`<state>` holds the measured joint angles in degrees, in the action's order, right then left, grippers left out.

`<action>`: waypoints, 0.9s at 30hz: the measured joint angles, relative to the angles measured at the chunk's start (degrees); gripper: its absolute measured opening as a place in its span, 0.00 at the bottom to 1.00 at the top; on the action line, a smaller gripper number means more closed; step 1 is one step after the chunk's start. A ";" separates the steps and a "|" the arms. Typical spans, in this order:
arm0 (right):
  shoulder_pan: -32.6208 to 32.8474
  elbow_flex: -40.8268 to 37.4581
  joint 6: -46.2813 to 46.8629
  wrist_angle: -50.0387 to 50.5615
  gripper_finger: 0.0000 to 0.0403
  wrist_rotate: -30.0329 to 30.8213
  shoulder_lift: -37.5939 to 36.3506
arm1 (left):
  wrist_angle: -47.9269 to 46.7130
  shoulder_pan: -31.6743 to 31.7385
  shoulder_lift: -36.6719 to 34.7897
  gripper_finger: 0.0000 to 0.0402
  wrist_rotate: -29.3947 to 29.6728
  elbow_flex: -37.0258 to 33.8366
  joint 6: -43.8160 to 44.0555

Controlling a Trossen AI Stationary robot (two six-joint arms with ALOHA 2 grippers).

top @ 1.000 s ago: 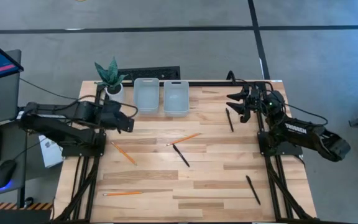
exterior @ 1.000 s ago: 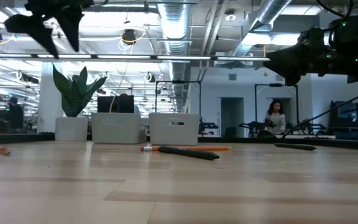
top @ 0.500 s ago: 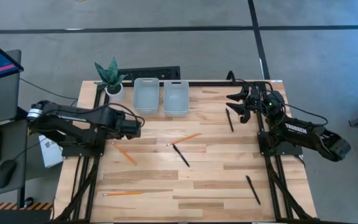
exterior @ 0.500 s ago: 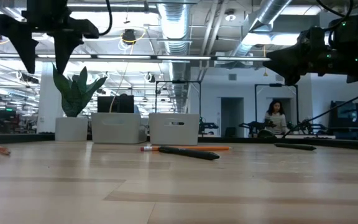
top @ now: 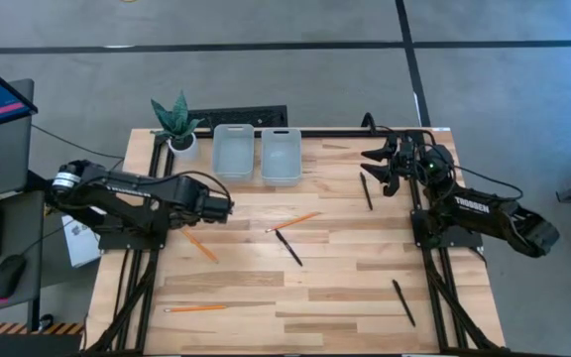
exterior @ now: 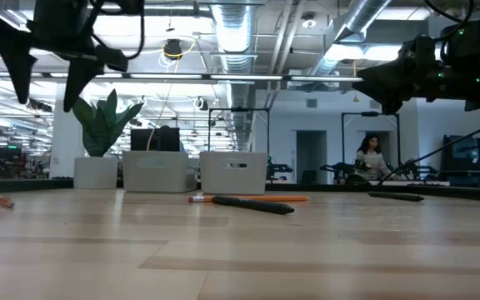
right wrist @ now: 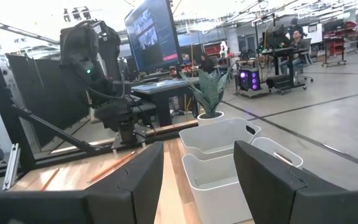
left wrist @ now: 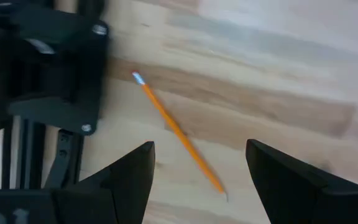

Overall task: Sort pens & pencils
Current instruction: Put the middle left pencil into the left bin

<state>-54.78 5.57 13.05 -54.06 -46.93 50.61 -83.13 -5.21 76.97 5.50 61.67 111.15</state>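
1. Our left gripper (top: 228, 206) hovers left of centre with fingers spread wide, empty, above an orange pencil (left wrist: 178, 140).
2. Our right gripper (top: 373, 167) waits upper right, fingers apart, holding nothing.
3. The pencils (top: 293, 221) and pens (top: 287, 247) lie scattered across the table (top: 345, 278); both bins (top: 280, 156) sit at upper centre.

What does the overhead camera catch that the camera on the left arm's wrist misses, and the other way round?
Only the high view shows all three pencils, the pens, both bins, the plant and the waiting right gripper at the table's far right. Only the left wrist view shows the left gripper's open fingers up close. Both show the pencil under that gripper.
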 joint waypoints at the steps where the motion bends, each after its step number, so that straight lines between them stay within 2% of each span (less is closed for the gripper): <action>1: 0.00 -0.01 0.01 0.00 0.54 -0.01 0.00 | -0.45 -0.44 0.00 0.61 0.57 0.00 1.77; 8: 0.00 0.01 0.01 0.00 0.54 0.00 0.00 | -1.40 -4.68 0.02 0.61 0.99 -2.15 8.22; 13: 0.00 0.01 0.01 0.00 0.54 0.01 0.00 | 0.57 -6.94 0.02 0.61 -3.27 -6.57 15.92; 16: 0.00 0.01 -0.01 0.00 0.54 0.01 0.00 | 1.54 -7.17 0.02 0.61 -3.53 -7.86 18.71; 27: 0.00 0.01 -0.03 0.00 0.54 0.03 -0.02 | 14.14 -7.01 0.00 0.61 -4.03 -14.99 21.43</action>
<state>-54.78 5.58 13.02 -54.06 -46.89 50.59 -68.99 -12.23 76.97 1.47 46.68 132.57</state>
